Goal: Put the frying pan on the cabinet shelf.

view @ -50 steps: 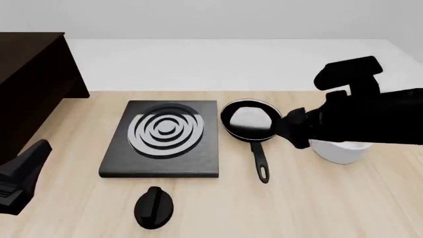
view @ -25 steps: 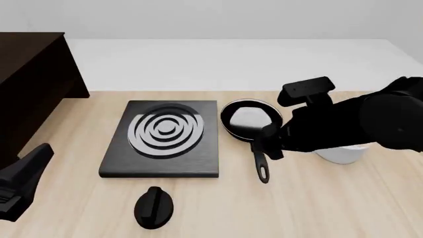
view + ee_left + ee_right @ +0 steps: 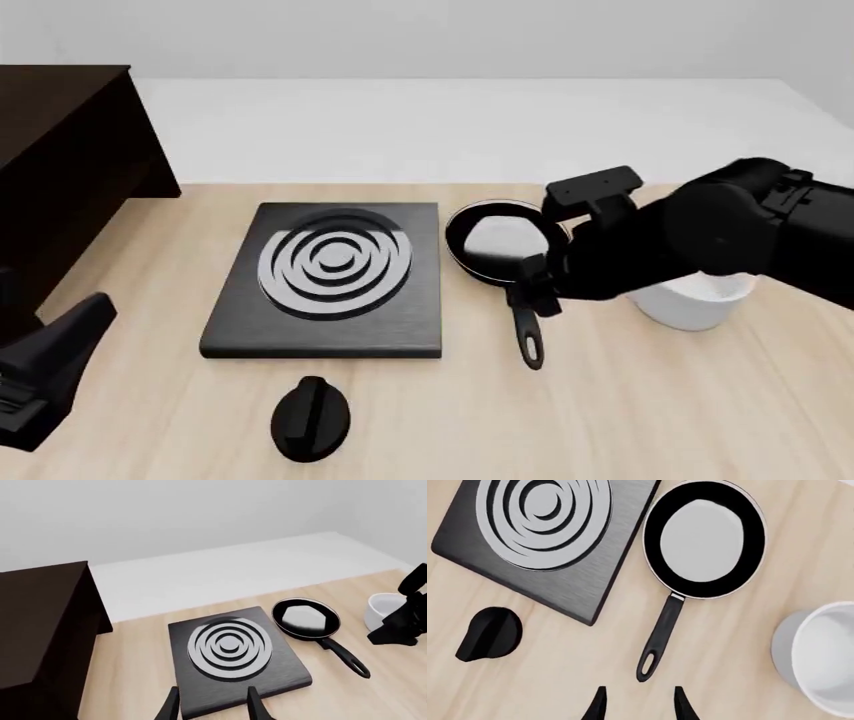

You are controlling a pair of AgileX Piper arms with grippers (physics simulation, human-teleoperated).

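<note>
The frying pan (image 3: 501, 240) lies flat on the table right of the hob, its long handle (image 3: 527, 330) pointing toward the near edge. In the right wrist view the frying pan (image 3: 704, 539) fills the upper part, and my right gripper (image 3: 639, 707) is open just short of the handle's end, holding nothing. From the front, the right gripper (image 3: 537, 292) hovers over the handle. The dark cabinet shelf (image 3: 60, 110) stands at the far left. My left gripper (image 3: 64, 345) is low near the cabinet, and the left gripper (image 3: 213, 710) is open and empty.
A square black hob (image 3: 334, 275) with white rings lies left of the pan. A black oval knob (image 3: 311, 418) sits near the front edge. A white bowl (image 3: 687, 300) stands right of the pan, partly behind the right arm (image 3: 694, 240).
The right arm has swung left and lower, bringing its gripper over the pan's handle. The pan has not moved. The left gripper has barely shifted.
</note>
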